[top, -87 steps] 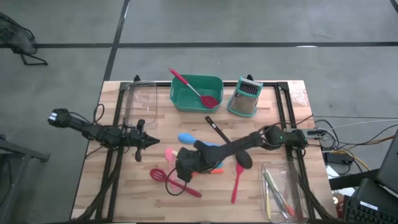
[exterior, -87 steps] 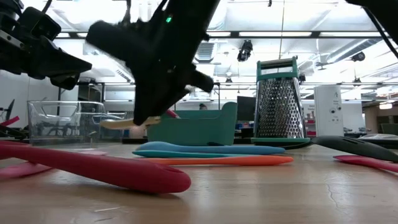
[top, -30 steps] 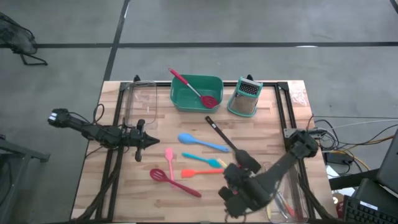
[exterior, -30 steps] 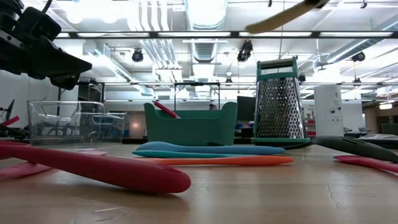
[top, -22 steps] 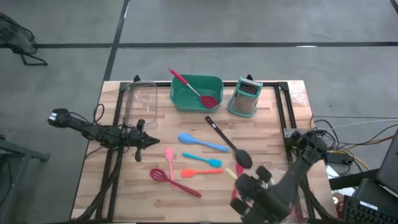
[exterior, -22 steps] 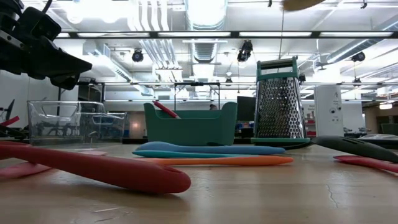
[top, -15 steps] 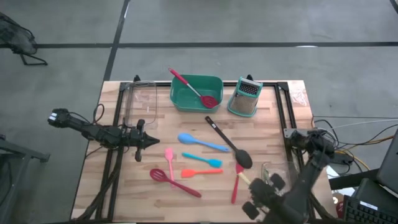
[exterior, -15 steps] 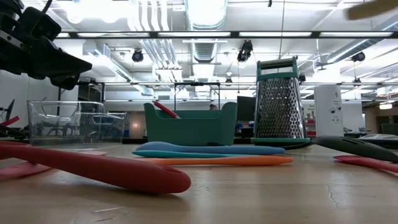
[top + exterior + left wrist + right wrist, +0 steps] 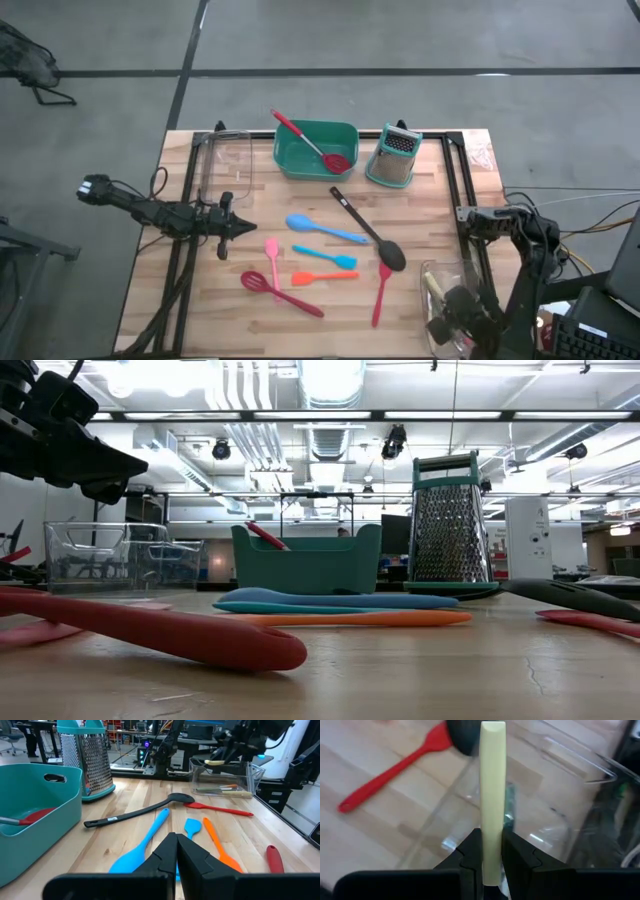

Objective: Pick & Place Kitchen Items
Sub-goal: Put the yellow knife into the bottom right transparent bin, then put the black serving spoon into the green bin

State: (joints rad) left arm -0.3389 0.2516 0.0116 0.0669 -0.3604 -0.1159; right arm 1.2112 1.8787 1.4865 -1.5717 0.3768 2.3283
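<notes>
My right gripper (image 9: 447, 312) is shut on a pale yellow flat utensil (image 9: 492, 780) over the clear container (image 9: 478, 318) at the table's near right corner. On the table lie a blue spoon (image 9: 325, 230), a teal spatula (image 9: 332, 259), an orange spatula (image 9: 325, 277), a pink spatula (image 9: 272, 255), a red slotted spoon (image 9: 285, 293), a black ladle (image 9: 365, 228) and a red spatula (image 9: 381, 292). A red slotted spoon (image 9: 315, 145) leans in the teal tub (image 9: 290, 160). My left gripper (image 9: 240, 229) is shut and empty above the table's left side. My right gripper pinches the pale yellow utensil between its two fingers near one end (image 9: 492, 852). The utensil runs along the fingers and sticks out past their tips, its free end (image 9: 492, 727) away from the wrist. It is lifted clear, above the clear container's open top.
A steel box grater (image 9: 393, 157) stands at the far right beside the teal tub. A second clear container (image 9: 225, 160) stands at the far left. The near right container holds some utensils (image 9: 225, 790).
My right gripper has carried the pale yellow utensil from above the table's near middle toward the right edge, to over the clear container. The utensil stays lifted clear and has left the low view past its right side.
</notes>
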